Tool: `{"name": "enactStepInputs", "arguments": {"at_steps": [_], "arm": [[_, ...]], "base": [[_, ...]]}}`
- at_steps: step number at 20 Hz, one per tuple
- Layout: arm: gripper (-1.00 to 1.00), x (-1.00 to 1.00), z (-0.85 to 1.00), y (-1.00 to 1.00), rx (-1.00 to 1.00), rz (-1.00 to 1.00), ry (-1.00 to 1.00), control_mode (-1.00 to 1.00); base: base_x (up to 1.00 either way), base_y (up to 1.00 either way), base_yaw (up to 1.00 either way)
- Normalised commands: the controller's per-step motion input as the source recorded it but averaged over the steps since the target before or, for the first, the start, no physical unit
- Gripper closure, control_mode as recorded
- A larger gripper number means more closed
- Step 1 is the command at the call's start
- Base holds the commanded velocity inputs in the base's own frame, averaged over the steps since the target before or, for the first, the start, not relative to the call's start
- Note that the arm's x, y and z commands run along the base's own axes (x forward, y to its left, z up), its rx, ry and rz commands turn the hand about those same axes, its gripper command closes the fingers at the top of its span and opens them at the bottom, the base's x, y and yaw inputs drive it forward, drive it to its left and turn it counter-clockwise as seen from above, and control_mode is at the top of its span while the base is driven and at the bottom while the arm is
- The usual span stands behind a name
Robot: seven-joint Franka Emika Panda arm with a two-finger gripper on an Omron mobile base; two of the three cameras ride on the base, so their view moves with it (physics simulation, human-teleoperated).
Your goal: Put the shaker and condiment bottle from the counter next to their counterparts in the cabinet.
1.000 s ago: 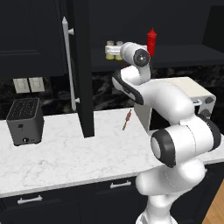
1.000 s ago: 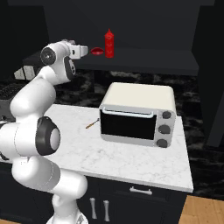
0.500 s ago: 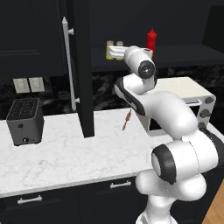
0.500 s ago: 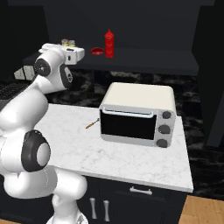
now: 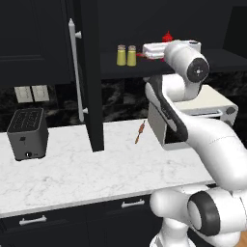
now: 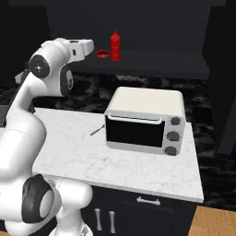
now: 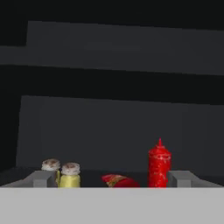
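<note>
Currently the hand point(image 7: 112, 178) sits up at cabinet-shelf height, fingers point(image 7: 40, 178) spread wide with nothing between them, pointing into the open cabinet point(image 5: 159, 19). In the hand view the fingertips frame the whole shelf lineup.

On the shelf point(image 6: 156, 57):
- two yellow shakers point(image 5: 126, 55) stand side by side at the left end, touching or nearly so, grey caps up. They look alike, so I can't tell which one came off the worktop.
- the red condiment bottle point(image 6: 115, 46) stands upright further right, nozzle up.
- the flat red item point(image 6: 102, 54) lies just left of the bottle, between it and the shakers, close beside the bottle; touching or not, can't tell.

In the left base view the arm's wrist covers most of the bottle, only its red tip point(image 5: 167, 36) shows above the white hand body. In the right base view the hand point(image 6: 85, 46) is just left of the flat red item, apart from it.

The cabinet door point(image 5: 89, 72) hangs open, edge toward the camera, with its long silver bar handle point(image 5: 75, 67) on the left face.

Worktop point(image 5: 72, 169): black toaster point(image 5: 28, 133) at left, white toaster oven point(image 6: 145, 120) at right, thin red-brown skewer point(image 5: 140, 132) lying just left of the oven.
</note>
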Motion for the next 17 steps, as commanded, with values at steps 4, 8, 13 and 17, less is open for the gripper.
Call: {"name": "enactStepInputs", "arguments": {"at_steps": [4,8,13,17], "arm": [[-1.00,-1.00,0.00,-0.82,-0.42,0.10,0.14,-1.00],[-1.00,-1.00,0.00,-0.83,-0.40,0.13,0.15,-1.00],[-1.00,-1.00,-0.02,-0.93,-0.22,0.11,0.13,-1.00],[-1.00,-1.00,0.00,-0.99,-0.02,-0.04,0.04,-1.00]], "base": [[0.00,0.00,0.00],[0.00,0.00,0.00],[0.00,0.00,0.00],[0.00,0.00,0.00]]}}
